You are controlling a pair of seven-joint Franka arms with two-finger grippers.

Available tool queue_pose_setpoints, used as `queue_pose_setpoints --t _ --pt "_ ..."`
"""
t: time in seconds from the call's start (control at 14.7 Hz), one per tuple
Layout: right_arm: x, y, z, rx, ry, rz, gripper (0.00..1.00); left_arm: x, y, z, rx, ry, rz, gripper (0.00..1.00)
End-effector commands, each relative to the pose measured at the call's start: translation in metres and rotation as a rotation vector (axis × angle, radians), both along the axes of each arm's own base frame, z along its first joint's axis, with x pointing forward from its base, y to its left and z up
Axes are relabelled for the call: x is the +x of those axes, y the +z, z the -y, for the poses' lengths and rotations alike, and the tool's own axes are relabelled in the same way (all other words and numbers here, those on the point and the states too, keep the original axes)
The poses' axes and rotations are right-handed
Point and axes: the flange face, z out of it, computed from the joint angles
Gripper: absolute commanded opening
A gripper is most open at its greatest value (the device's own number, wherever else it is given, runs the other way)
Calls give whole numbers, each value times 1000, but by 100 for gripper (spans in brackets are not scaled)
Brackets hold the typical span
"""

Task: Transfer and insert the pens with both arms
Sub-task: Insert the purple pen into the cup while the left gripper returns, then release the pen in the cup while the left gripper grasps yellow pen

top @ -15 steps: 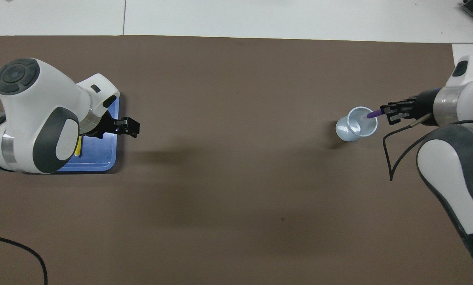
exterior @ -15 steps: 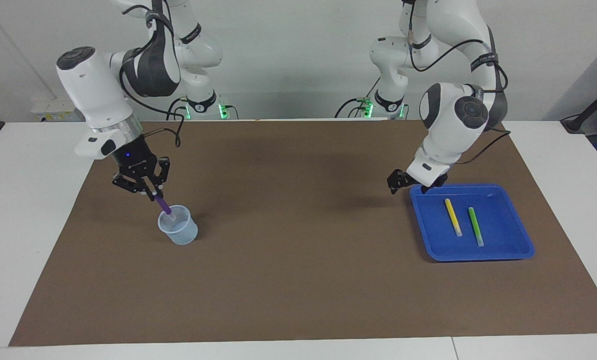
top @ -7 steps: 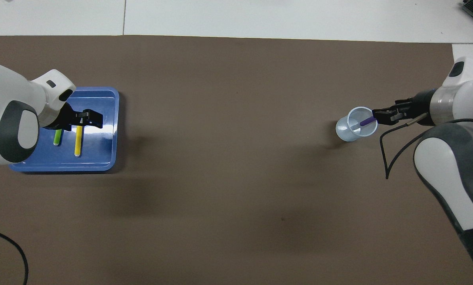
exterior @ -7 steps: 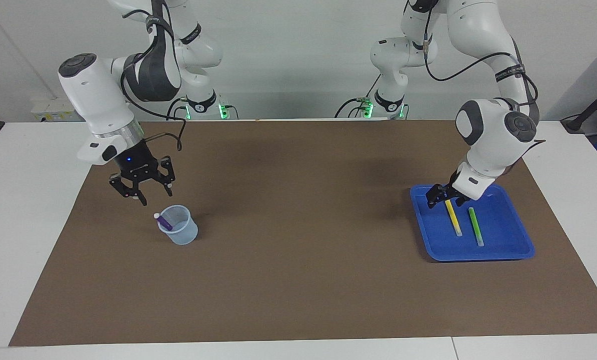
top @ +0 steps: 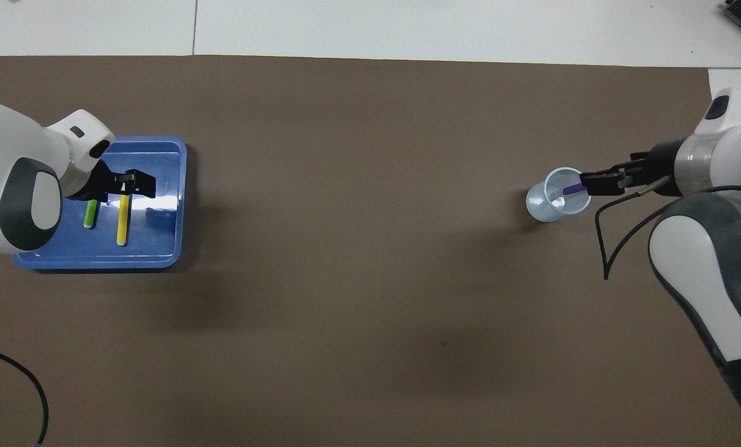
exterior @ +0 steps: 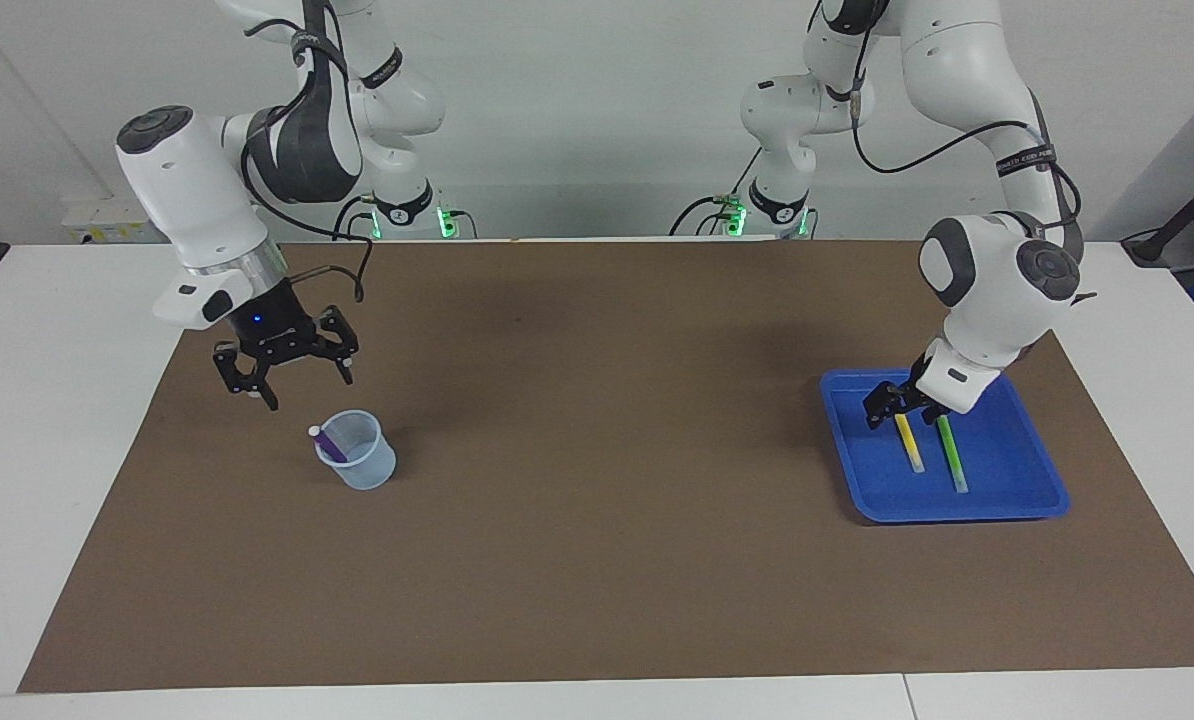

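Right gripper (exterior: 295,386) held over cup (exterior: 361,463), jaws spread, purple pen (exterior: 329,444) inside. Left gripper (exterior: 905,403) lowered at yellow pen's (exterior: 908,442) 12 o'clock end in tray (exterior: 1013,502), jaws spread, nothing grasped.

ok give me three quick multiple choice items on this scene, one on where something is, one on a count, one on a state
1. Where is the purple pen?
A. in the clear cup
B. in the blue tray
C. flat on the brown mat

2. How many pens lie in the blue tray?
A. one
B. two
C. three

3. What is the right gripper doing?
A. gripping the purple pen
B. open above the cup, holding nothing
C. shut on the cup's rim

Answers:
1. A: the pen leans inside the cup with its pale end over the rim.
2. B: the yellow pen and green pen lie side by side; the left gripper is low over their ends.
3. B: its fingers are spread, clear of the pen.
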Motion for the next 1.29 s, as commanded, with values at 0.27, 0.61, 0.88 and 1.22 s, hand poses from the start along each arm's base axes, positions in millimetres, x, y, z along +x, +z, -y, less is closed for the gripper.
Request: queue_pose_setpoints --t 0.27,0.61,0.88,1.22 --pt "5 12 0 -11 -13 10 100 8 -11 -17 16 -19 19 95" --pt "0 19 0 -9 -10 -14 100 7 -30 -35 17 -54 9 92" --pt "-4 24 -6 -7 0 -33 100 7 -39 -50 17 -53 10 90" --pt "-7 34 -14 33 -85 -96 100 4 -45 -49 33 -77 -1 69"
